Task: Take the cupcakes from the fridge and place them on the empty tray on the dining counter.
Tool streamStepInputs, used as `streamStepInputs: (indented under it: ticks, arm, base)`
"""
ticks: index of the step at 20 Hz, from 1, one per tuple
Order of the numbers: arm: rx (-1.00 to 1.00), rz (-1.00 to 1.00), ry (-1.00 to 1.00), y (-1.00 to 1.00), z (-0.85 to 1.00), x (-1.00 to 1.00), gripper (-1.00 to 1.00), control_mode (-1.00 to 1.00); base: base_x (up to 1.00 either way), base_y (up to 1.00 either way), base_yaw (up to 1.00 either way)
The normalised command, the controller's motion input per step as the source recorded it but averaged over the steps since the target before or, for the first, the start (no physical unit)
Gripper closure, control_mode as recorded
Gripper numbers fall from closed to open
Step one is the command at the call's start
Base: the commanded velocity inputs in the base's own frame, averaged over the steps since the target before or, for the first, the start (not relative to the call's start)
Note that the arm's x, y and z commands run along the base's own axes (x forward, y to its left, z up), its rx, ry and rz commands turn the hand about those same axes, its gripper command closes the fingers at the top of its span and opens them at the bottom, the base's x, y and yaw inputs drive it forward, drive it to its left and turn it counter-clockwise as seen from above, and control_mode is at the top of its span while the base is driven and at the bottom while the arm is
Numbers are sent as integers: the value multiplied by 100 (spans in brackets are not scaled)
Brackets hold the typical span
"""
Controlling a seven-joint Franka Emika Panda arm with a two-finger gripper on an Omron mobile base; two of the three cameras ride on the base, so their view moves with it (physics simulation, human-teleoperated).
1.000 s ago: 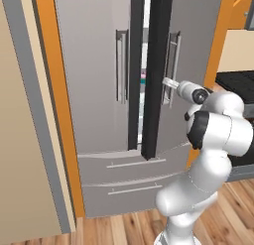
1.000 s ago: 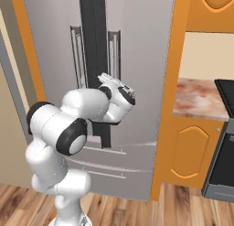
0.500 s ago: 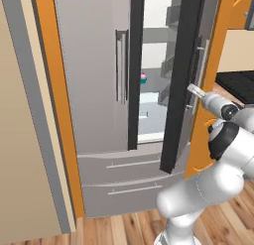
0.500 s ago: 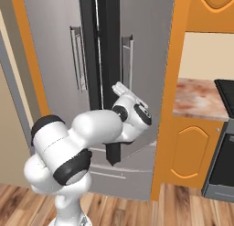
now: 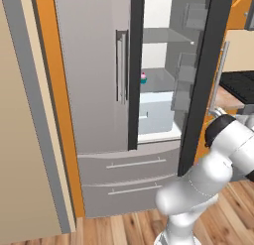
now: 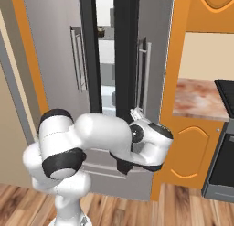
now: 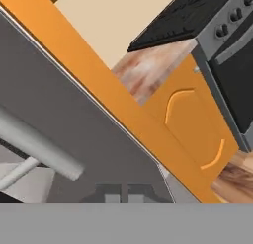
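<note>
The fridge [image 5: 94,65] stands with its left door closed and its right door [image 5: 201,90] swung wide open. On a middle shelf inside sits a pink-frosted cupcake [image 5: 143,78]. My gripper [image 6: 135,113] is low on the outer face of the open door [image 6: 153,51], just below its bar handle [image 6: 147,69]. In the hand view the fingertips [image 7: 111,193] stand close together with nothing between them, and the handle [image 7: 42,149] lies off to the left. The tray and the dining counter are out of view.
Right of the fridge runs an orange cabinet [image 6: 192,147] with a marbled top [image 6: 201,99] and a black stove [image 6: 226,129]. A beige wall panel [image 5: 25,140] flanks the fridge on the left. Wooden floor [image 5: 124,229] lies below.
The right fridge door has swung from a narrow gap to wide open. My arm moved right and down with it. The gripper has closed, and the handle is no longer between its fingers.
</note>
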Motion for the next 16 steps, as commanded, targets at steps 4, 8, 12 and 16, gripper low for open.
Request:
streamStepInputs:
  ticks: [4, 8, 12, 16]
  arm:
    - [37, -14, 40, -100, 2, -97, 100, -100]
    - [29, -3, -4, -54, 60, -97, 100, -100]
    - [8, 0, -39, 0, 100, -36, 100, -100]
    - [7, 0, -17, 0, 100, -50, 100, -100]
  base:
    - [0, 0, 0]
    - [0, 0, 0]
    - [0, 0, 0]
    - [0, 0, 0]
